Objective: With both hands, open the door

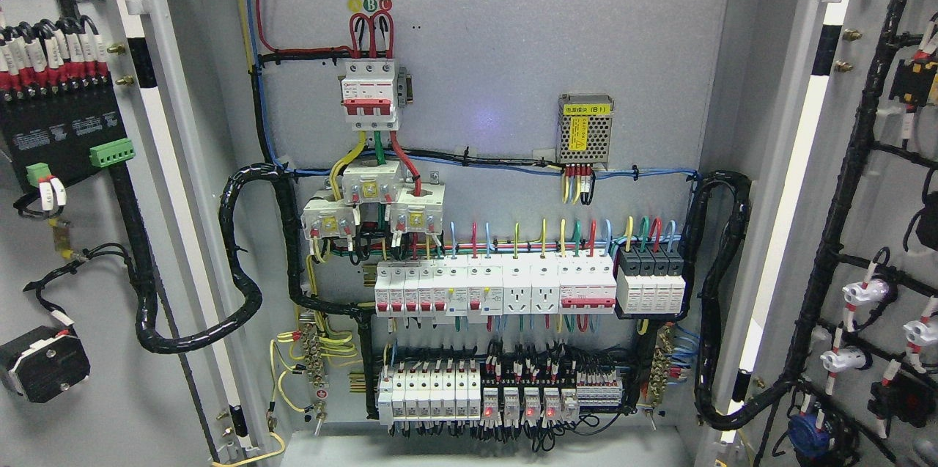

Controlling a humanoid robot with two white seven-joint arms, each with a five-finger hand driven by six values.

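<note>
Both grey doors of the electrical cabinet stand swung wide. The left door (88, 350) shows its inner face with a black module and wiring. The right door (890, 247) shows black cable looms and white lamp backs. Between them the cabinet interior (484, 71) is fully exposed, with rows of white breakers (495, 287) and coloured wires. Neither of my hands nor any arm appears in the head view.
A red-and-white main breaker (370, 93) sits at the upper middle and a perforated power supply (585, 128) at the right. Thick black cable bundles (242, 262) loop from the cabinet to each door. The cabinet floor (484, 449) lies at the bottom.
</note>
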